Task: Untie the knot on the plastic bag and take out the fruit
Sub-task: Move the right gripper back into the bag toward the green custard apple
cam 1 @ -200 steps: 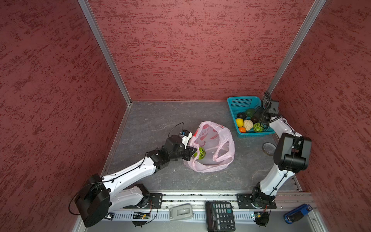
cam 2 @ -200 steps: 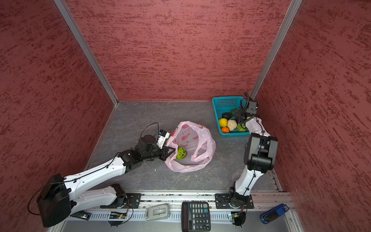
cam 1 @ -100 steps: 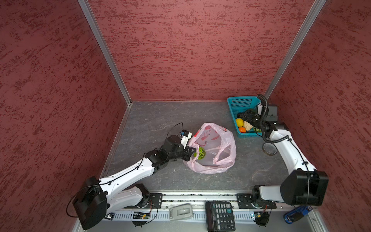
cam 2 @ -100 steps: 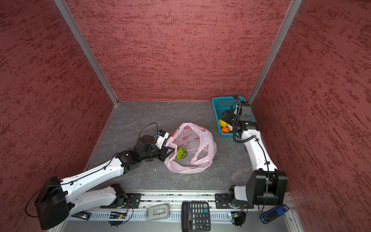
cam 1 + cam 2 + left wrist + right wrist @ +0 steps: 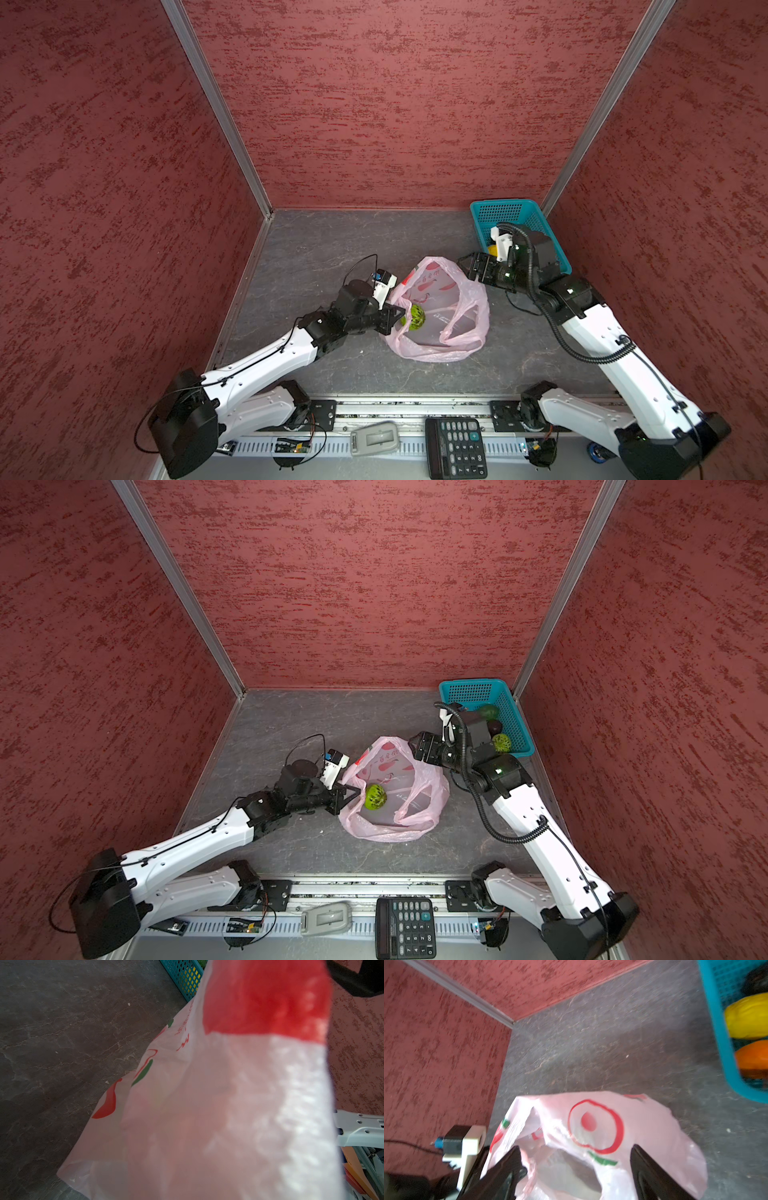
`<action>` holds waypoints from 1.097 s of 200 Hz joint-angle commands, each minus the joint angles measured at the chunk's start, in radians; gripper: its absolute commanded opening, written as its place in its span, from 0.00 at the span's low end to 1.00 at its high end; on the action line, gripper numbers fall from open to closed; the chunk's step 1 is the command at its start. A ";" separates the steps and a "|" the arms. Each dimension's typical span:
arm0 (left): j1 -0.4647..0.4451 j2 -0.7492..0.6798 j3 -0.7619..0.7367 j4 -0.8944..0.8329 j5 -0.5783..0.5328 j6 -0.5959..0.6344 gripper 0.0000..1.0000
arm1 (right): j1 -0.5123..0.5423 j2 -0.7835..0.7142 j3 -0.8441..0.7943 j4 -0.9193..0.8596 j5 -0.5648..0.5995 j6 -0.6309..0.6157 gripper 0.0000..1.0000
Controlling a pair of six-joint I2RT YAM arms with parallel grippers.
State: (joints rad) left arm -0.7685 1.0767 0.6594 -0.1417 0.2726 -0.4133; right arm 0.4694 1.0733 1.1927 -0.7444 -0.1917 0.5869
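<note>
Now the plastic bag (image 5: pixel 473 299) lies mouth-up (left tool (image 5: pixel 398 318) pinching its rim).

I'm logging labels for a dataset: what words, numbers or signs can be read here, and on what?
plastic bag: red characters beside fruit drawings, too blurred to read.
calculator: key markings too small to read.
No other text shows legibly.

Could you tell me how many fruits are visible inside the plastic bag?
1: a light green netted fruit lies in the plastic bag near the left gripper; folds may hide others.
</note>
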 commanded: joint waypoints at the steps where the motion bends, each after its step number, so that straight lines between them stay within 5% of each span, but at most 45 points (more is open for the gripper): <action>1: 0.007 -0.019 -0.007 -0.001 0.018 0.019 0.00 | 0.079 -0.009 0.054 -0.067 0.052 0.063 0.84; 91: 0.017 -0.039 -0.018 -0.007 0.035 0.040 0.00 | 0.424 0.083 -0.006 0.027 0.201 0.141 0.84; 159: 0.017 -0.082 -0.068 0.001 0.047 0.056 0.00 | 0.470 0.121 -0.240 0.210 0.282 0.217 0.82; 219: 0.006 -0.119 -0.120 0.003 0.062 0.070 0.00 | 0.510 0.270 -0.236 0.282 0.318 0.217 0.83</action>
State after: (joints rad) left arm -0.7578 0.9890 0.5560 -0.1493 0.3210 -0.3656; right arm 0.9615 1.3106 0.9436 -0.5182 0.0704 0.7715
